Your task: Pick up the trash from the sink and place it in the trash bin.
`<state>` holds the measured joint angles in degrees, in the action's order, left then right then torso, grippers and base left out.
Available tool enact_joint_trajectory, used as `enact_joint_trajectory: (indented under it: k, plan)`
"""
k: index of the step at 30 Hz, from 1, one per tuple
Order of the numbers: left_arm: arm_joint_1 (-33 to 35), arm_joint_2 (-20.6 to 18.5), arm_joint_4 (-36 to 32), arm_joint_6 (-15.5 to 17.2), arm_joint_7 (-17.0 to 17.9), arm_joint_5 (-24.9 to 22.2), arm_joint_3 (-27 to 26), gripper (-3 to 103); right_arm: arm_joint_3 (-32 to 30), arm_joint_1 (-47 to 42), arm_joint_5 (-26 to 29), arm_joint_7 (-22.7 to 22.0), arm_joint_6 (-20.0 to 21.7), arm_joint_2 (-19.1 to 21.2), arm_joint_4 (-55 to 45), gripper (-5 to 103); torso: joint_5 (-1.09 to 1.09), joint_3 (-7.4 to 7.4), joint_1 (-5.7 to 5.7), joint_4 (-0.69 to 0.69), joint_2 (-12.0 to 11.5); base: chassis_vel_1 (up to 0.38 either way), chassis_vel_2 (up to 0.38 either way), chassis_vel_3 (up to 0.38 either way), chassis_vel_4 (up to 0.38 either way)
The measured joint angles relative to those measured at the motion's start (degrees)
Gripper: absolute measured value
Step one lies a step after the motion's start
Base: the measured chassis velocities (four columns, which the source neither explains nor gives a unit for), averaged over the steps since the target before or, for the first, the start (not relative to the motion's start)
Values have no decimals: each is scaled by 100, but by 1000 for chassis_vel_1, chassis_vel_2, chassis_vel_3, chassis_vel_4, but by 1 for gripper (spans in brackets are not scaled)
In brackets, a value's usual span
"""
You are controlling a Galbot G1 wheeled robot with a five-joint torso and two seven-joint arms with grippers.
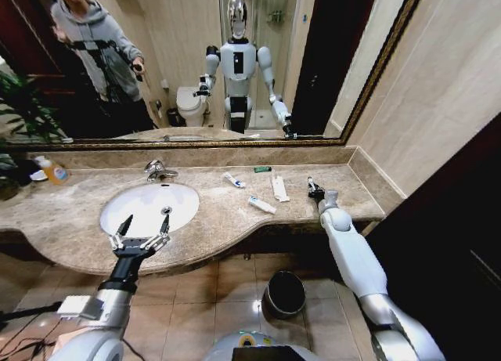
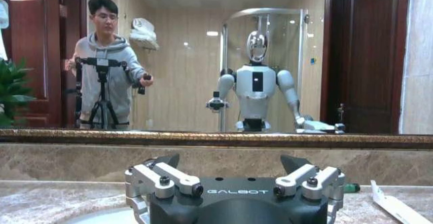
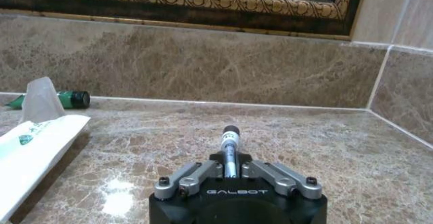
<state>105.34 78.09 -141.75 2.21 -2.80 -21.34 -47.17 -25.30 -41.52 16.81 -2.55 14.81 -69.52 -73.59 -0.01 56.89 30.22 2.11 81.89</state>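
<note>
At the counter's right end: right gripper (image 3: 230, 169) sits low on the marble, jaws clenched on a thin tube (image 3: 230, 148) whose dark tip pokes out forward.
Left gripper (image 1: 141, 234): hovers over the near rim of the sink (image 1: 133, 204), jaws spread wide, nothing between them.
Trash near right jaws: flat white wrapper (image 1: 279, 189) lies on the counter just beside; short dark green stick (image 1: 262, 169) rests farther back against the backsplash.
Trash toward the basin: white-and-blue tube (image 1: 234, 180) and a small white tube (image 1: 262, 205) lie on the marble between wrapper and sink, well apart from the left jaws.
Trash bin (image 1: 285, 294): on the floor below the counter edge, between the arms.
Progress (judgement): early; one piece gripped but not yet lifted clear, four still on the counter, none seen in the bin.
</note>
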Motion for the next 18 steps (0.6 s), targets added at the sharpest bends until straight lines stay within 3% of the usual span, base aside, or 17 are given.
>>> enact_joint_trajectory:
  k: [5, 13, 16, 18]
  plan:
    - [0, 0, 0, 0, 0, 0, 0, 100, -61, -133, 39, 0, 18, 14, -156, 1, 1, 0, 0, 0, 0, 0, 0, 0, 0]
    - [0, 0, 0, 0, 0, 0, 0, 100, -290, -525, 172, -39, 100, 129, -775, 1, 0, 1, 1, 0, 0, 0, 0, 0, 0]
    - [0, 0, 0, 0, 0, 0, 0, 100, -446, -934, 421, 32, -140, 237, -1250, 1, 1, 1, 0, 0, 0, 0, 0, 0, 0]
    - [0, 0, 0, 0, 0, 0, 0, 100, -630, -1554, 589, 117, -842, 326, -1831, 1, 2, 0, 0, 0, 0, 0, 0, 0, 0]
